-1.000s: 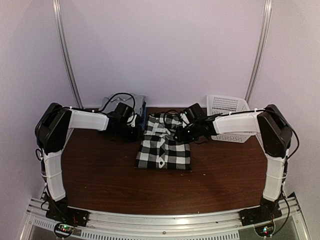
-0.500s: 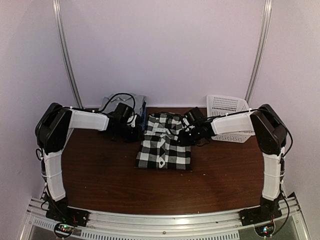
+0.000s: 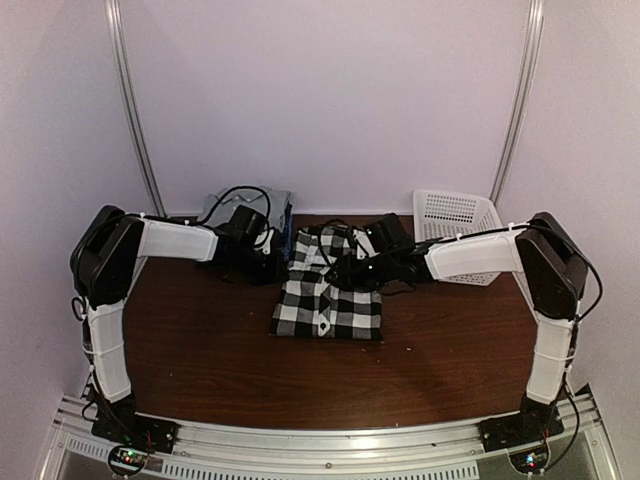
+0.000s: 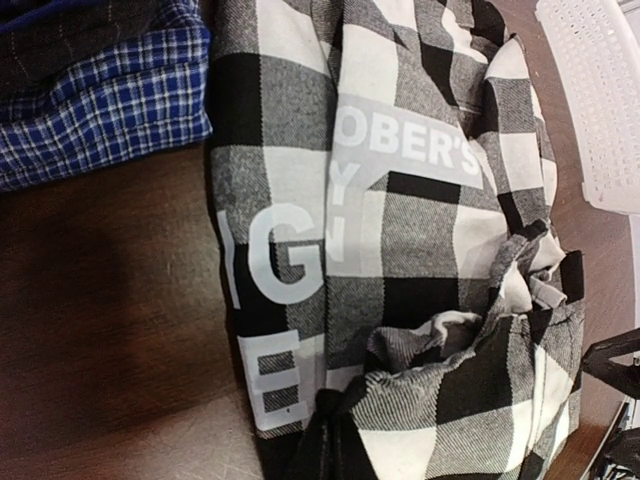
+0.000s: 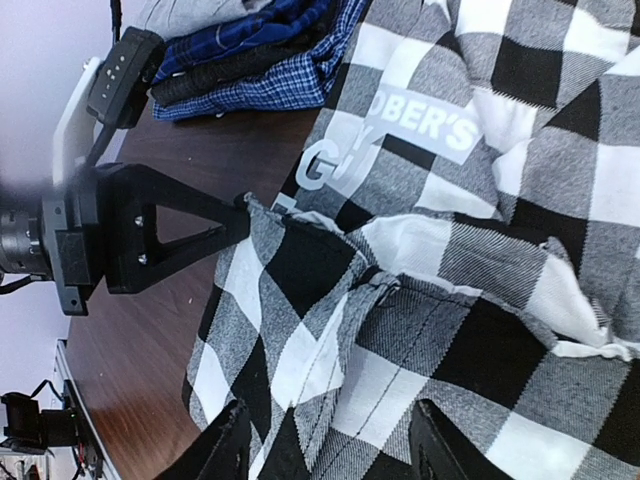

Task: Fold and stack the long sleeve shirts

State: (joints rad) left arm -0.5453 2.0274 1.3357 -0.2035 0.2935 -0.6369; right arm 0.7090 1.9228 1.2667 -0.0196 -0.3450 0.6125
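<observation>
A black-and-white check long sleeve shirt (image 3: 328,295) lies partly folded at the table's middle, with a bunched fold (image 4: 450,350) near its left side. My left gripper (image 3: 274,263) is shut on the shirt's left edge (image 5: 262,215), low at the table. My right gripper (image 5: 330,455) hovers over the shirt (image 5: 480,200) from the right, its fingers (image 5: 226,450) wide apart with loose cloth between them and no grip. Folded shirts, blue-checked (image 4: 90,110) and grey (image 5: 190,15), are stacked at the back left.
A white lattice basket (image 3: 455,215) stands at the back right, close behind my right forearm. The stack of folded shirts (image 3: 283,222) sits just behind my left gripper. Brown tabletop (image 3: 200,350) shows in front of the shirt.
My right gripper has opened and shifted a little left over the check shirt. The left gripper has stayed put, still shut on the shirt's edge.
</observation>
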